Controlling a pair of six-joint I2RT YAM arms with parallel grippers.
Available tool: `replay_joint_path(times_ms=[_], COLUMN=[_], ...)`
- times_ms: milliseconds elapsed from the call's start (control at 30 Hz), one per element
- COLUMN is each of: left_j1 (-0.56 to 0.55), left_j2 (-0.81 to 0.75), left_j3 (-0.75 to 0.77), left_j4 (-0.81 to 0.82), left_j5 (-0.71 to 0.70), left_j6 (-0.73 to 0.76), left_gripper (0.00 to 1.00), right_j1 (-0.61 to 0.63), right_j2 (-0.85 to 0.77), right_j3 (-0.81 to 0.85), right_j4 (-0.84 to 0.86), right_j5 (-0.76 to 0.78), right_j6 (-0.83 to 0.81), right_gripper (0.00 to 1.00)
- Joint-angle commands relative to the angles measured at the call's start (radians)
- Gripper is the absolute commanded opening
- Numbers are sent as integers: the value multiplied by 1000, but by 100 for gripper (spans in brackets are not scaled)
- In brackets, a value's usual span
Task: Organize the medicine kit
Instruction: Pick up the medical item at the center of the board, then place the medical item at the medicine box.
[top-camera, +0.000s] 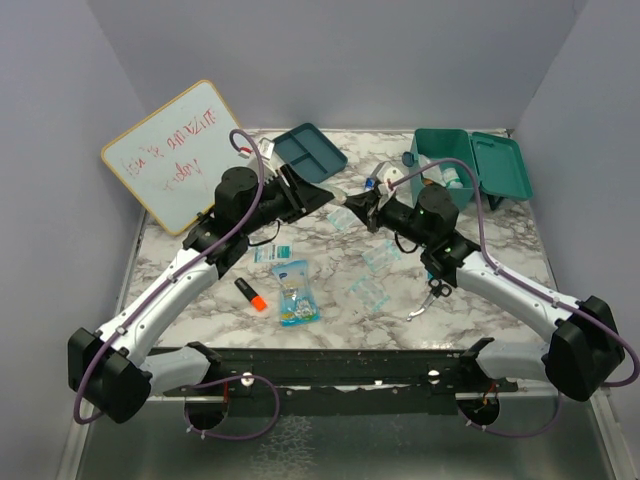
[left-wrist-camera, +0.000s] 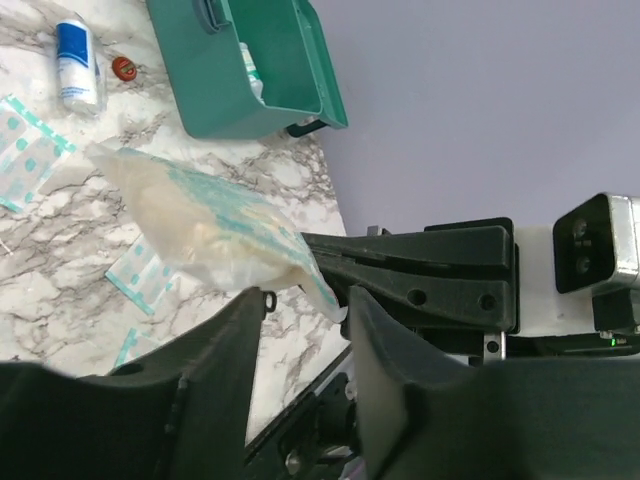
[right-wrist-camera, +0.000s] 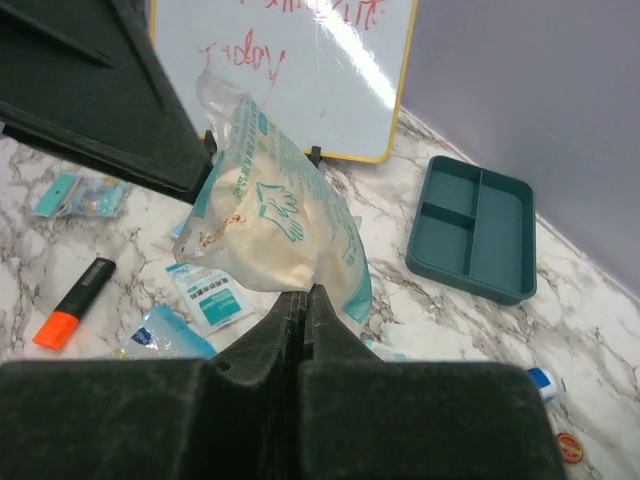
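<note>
The medicine kit is a teal box standing open at the back right, with items inside. A clear packet of gloves with teal print hangs above the middle of the table between both grippers. My right gripper is shut on the packet's lower edge. Facing it from the left, my left gripper has a gap between its fingers. The packet's corner sits just above that gap, unpinched.
A whiteboard leans at the back left beside a flat divided teal tray. On the marble lie an orange highlighter, blue packets, plasters, scissors and a small white-and-blue bottle.
</note>
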Motion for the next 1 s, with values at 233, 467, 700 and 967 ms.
replay_joint_path(times_ms=[233, 467, 700, 967], left_j1=[-5, -5, -5, -5], left_j2=[-46, -87, -110, -83], left_j3=[31, -2, -51, -133], left_j4=[-151, -224, -274, -293], left_j5=[-99, -125, -166, -221], left_j6=[220, 433, 592, 669], left_gripper=[99, 99, 99, 99], right_j1=[3, -23, -188, -291], right_j2=[-9, 87, 177, 291], right_j3=[108, 273, 433, 575], right_j4=[-214, -477, -714, -868], right_j5=[361, 637, 758, 905], right_j6=[145, 163, 302, 345], right_gripper=[1, 0, 1, 0])
